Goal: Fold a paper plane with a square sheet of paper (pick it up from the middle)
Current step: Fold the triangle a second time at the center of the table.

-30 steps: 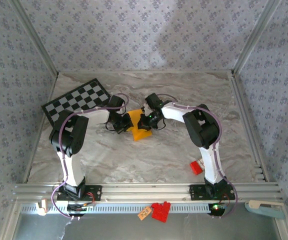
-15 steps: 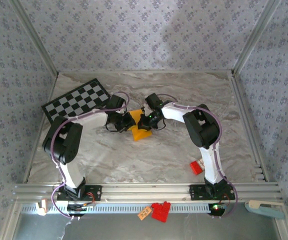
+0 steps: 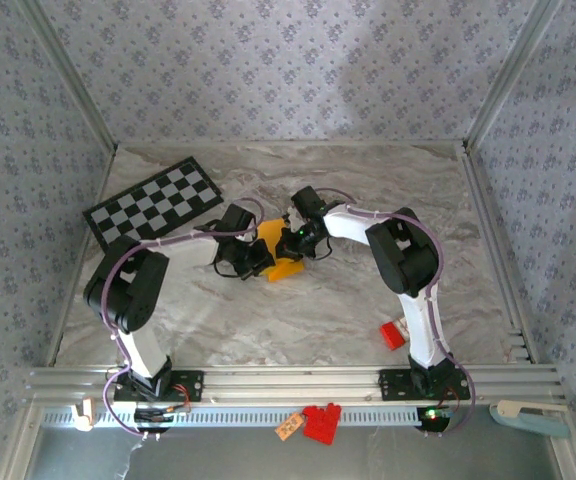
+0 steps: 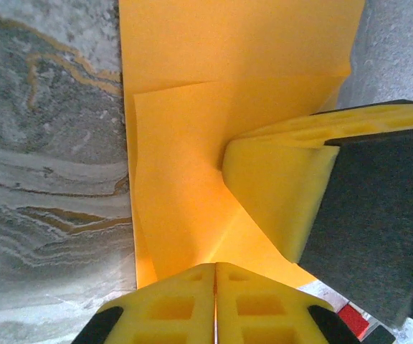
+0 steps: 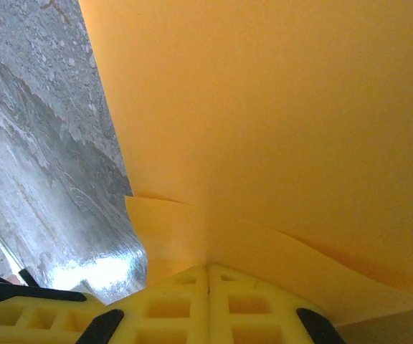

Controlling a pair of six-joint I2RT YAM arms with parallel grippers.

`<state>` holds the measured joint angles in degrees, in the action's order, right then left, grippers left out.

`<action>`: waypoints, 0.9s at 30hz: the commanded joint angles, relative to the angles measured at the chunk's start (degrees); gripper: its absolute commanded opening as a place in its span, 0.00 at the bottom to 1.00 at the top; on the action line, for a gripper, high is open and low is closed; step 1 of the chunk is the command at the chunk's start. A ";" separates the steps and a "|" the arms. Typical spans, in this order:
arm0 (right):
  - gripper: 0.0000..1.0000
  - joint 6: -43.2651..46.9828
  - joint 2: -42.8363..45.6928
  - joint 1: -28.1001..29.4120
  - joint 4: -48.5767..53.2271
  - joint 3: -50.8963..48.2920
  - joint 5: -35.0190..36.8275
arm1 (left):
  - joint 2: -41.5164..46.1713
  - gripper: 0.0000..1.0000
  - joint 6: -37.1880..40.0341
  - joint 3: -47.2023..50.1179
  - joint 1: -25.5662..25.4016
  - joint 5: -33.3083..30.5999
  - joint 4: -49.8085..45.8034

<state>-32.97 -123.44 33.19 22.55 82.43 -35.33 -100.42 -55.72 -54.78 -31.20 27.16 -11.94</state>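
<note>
The square sheet of paper [image 3: 284, 268], orange-yellow and part folded, lies on the marble table between my two grippers. My left gripper [image 3: 258, 257] is over its left side. In the left wrist view the jaws [image 4: 216, 266] are shut where a crease of the sheet [image 4: 192, 179] runs into them. My right gripper [image 3: 290, 245] pinches the sheet from the right, and one of its yellow fingers [image 4: 285, 186] shows against the paper. In the right wrist view its jaws [image 5: 208, 266] are shut on overlapping layers of the sheet [image 5: 300, 107]. A paper plane as such is out of view.
A black-and-white checkered board [image 3: 153, 205] lies at the back left, just behind the left arm. A small red block [image 3: 393, 335] sits on the table [image 3: 368, 190] beside the right arm. More red bricks [image 3: 320, 422] lie below the front rail. Patterned walls close in three sides.
My left gripper has slid toward the near side and a little right along the sheet's left edge, and its elbow has swung outward. The right gripper and the sheet have stayed put.
</note>
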 commanded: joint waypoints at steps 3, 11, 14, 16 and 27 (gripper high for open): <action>0.02 -0.34 -5.04 -0.85 5.32 -1.49 7.61 | -2.53 0.08 2.15 -1.97 -0.23 2.38 -0.53; 0.02 -0.42 -5.41 -1.09 5.63 -1.35 7.59 | -3.99 0.07 3.58 -1.82 -0.87 1.70 -2.46; 0.02 -0.43 -5.50 -1.08 5.68 -1.31 7.60 | -4.08 0.07 4.51 -1.34 -0.97 1.15 -3.25; 0.02 -0.43 -5.59 -1.13 5.75 -1.39 7.64 | -4.08 0.07 4.96 -0.79 -1.05 0.89 -3.50; 0.02 -0.62 -5.85 -1.38 5.67 -1.45 7.66 | -1.60 0.05 11.86 3.22 -3.76 -3.52 -6.40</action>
<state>-33.01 -124.05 32.73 22.94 82.83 -36.71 -102.69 -47.48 -54.35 -33.19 25.36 -12.32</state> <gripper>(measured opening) 0.054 0.055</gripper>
